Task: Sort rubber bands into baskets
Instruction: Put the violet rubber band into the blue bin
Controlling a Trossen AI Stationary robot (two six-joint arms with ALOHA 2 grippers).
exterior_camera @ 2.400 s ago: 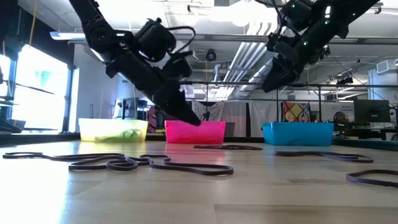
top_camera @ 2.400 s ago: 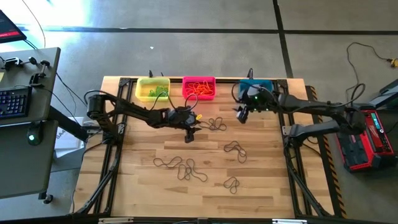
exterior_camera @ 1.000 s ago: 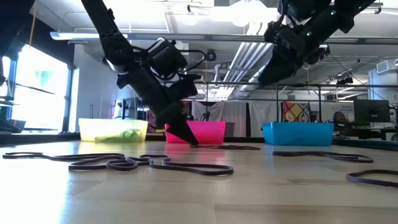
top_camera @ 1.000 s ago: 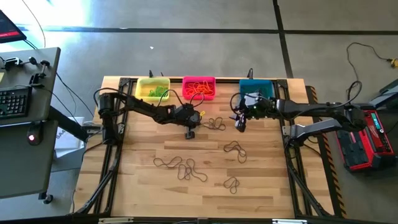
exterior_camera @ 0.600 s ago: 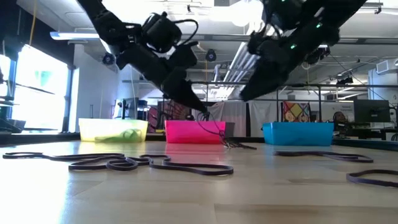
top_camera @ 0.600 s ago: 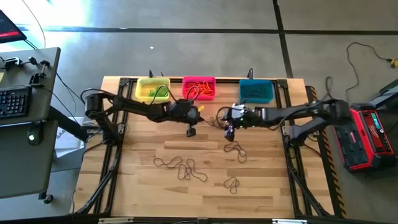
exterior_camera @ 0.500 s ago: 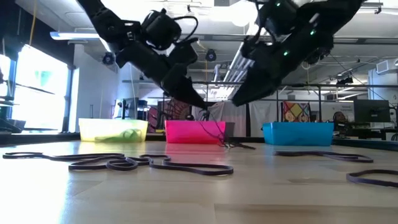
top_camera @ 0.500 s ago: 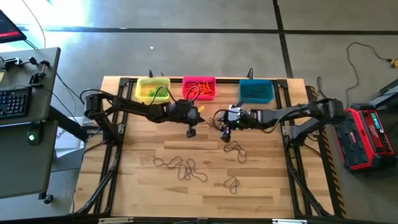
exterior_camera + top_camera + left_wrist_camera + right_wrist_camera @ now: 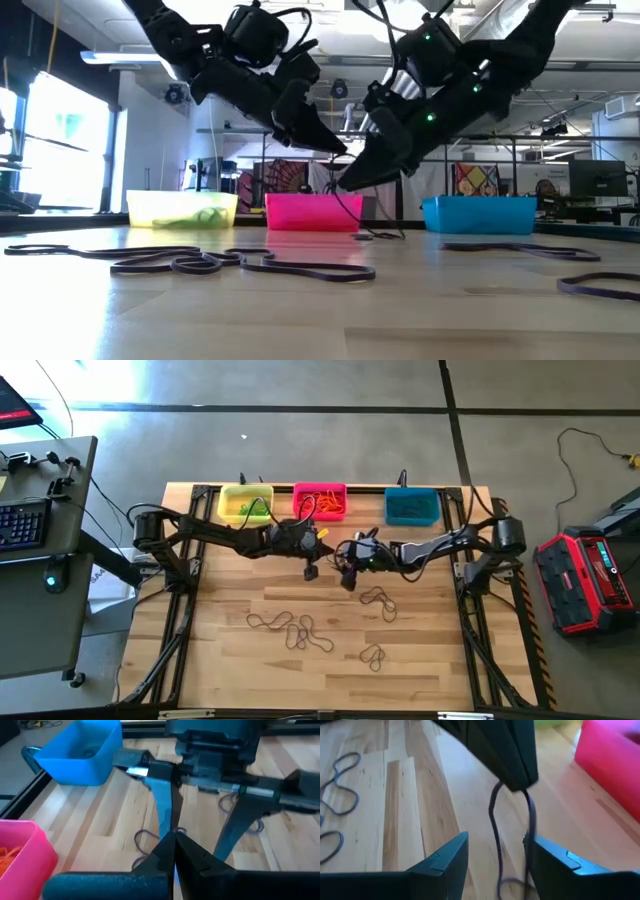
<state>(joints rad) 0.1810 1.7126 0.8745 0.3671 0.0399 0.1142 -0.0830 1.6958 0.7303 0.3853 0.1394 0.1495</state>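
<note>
Here your left gripper (image 9: 517, 782) has its jaws clamped on a dark rubber band (image 9: 496, 825), lifted above the table (image 9: 420, 650) in front of the pink basket (image 9: 320, 501), its lower end trailing on the wood. Your right gripper (image 9: 495, 860) has its jaws apart, straddling the hanging loop. Close the right low on the strand, confirm the hold, then release the left. Carry it toward the teal basket (image 9: 411, 506).
</note>
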